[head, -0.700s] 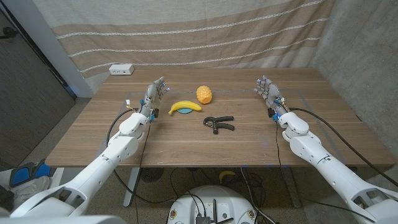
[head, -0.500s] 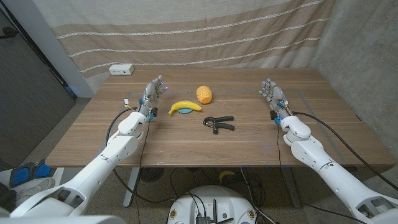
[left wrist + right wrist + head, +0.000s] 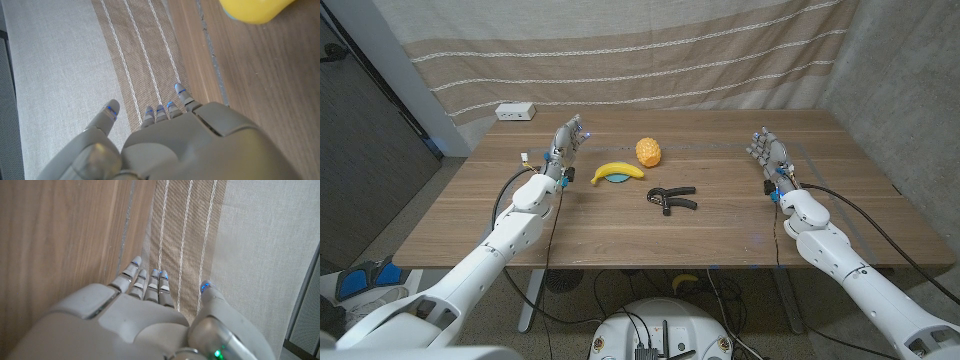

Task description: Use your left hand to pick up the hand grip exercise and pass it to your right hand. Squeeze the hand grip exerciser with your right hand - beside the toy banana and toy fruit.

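The black hand grip exerciser (image 3: pixel 671 198) lies on the wooden table (image 3: pixel 620 235) near its middle, in front of the yellow toy banana (image 3: pixel 618 171) and the orange toy fruit (image 3: pixel 648 151). My left hand (image 3: pixel 566 143) is raised at the table's left, well apart from the exerciser, fingers apart and holding nothing. My right hand (image 3: pixel 769 156) is raised at the right, also empty with fingers spread. In the left wrist view my left hand (image 3: pixel 175 145) points at the curtain, with a yellow piece of the toy banana (image 3: pixel 252 9) at the edge. The right wrist view has my right hand (image 3: pixel 145 320) over the table's far edge.
A white power strip (image 3: pixel 515 112) sits at the table's far left corner. A small blue disc (image 3: pixel 617 180) lies under the banana. A striped beige curtain (image 3: pixel 620 50) hangs behind the table. Bare wood stretches in front of the exerciser.
My left hand has barely moved. My right hand has drifted outward to the right, away from the exerciser. The objects have not moved.
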`<state>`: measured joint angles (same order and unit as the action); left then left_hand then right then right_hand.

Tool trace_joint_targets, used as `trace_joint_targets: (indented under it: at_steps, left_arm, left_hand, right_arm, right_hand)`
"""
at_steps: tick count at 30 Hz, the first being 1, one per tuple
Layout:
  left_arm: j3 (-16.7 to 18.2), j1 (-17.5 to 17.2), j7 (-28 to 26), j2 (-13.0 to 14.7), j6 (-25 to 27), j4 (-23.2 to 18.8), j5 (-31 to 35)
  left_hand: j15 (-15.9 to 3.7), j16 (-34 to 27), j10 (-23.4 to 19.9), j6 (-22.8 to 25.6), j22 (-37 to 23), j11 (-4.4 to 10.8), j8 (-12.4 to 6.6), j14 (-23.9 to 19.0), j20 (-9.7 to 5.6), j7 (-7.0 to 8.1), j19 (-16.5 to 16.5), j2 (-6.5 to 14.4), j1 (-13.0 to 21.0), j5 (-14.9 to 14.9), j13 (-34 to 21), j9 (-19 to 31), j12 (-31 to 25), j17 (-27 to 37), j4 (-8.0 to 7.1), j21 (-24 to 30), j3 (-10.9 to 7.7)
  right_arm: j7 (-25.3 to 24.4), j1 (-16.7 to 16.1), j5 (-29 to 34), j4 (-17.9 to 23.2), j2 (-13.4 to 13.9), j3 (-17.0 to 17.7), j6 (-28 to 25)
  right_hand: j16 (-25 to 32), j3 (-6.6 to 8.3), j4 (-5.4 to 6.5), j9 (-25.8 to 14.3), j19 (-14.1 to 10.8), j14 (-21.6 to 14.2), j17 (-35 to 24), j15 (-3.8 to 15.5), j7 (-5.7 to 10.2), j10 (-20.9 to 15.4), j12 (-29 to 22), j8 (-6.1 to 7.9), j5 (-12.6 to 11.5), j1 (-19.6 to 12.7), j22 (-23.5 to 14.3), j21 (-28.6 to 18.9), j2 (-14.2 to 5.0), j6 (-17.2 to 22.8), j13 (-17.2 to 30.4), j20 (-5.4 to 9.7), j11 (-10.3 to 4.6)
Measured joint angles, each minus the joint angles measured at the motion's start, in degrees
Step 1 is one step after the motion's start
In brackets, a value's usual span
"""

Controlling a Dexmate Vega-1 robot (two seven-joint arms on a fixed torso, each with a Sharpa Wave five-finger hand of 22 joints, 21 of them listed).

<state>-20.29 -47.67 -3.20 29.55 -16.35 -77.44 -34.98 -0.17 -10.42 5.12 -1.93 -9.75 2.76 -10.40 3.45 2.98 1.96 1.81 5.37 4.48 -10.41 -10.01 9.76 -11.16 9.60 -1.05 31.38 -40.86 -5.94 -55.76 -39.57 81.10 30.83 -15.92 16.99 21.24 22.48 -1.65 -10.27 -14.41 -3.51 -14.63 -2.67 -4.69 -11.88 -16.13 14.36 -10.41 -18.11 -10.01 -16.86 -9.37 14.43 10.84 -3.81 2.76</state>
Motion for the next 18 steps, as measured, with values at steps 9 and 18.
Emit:
trace_joint_targets:
  at_steps: [9,18]
  left_arm:
    - [-0.27,0.87,-0.39,0.45,-0.06,-0.27,1.54]
    - [-0.8,2.66,-0.44,1.3,-1.77,-0.16,4.63]
  left_hand:
    - [1.21,-0.45,-1.52,1.91,-0.27,-0.3,-0.42,-2.69,1.77,0.84,-2.12,0.0,0.0,0.0,0.0,0.0,-0.43,0.16,0.7,0.0,0.22]
    - [1.32,-0.84,-3.08,3.5,-0.27,-0.2,-0.64,-4.41,2.0,1.01,-3.32,0.3,-0.3,0.0,0.01,0.26,-1.04,0.15,0.93,0.13,-0.02]
  right_arm:
    - [-0.2,-0.18,-0.36,-0.46,-0.38,0.2,0.27]
    - [-1.37,-0.58,-0.39,-0.14,-0.6,0.25,0.05]
  right_hand:
    - [0.28,0.48,-0.48,0.0,-0.22,-0.52,0.0,0.53,0.0,-0.62,0.46,-0.43,-0.14,0.0,0.0,0.0,0.0,0.82,0.0,-0.22,-0.22]
    - [0.43,0.95,-0.95,0.01,-0.31,-0.95,-0.01,0.7,0.0,-0.81,0.46,-0.43,-0.44,-0.69,0.01,0.0,-0.68,1.44,0.0,-0.3,-0.41]
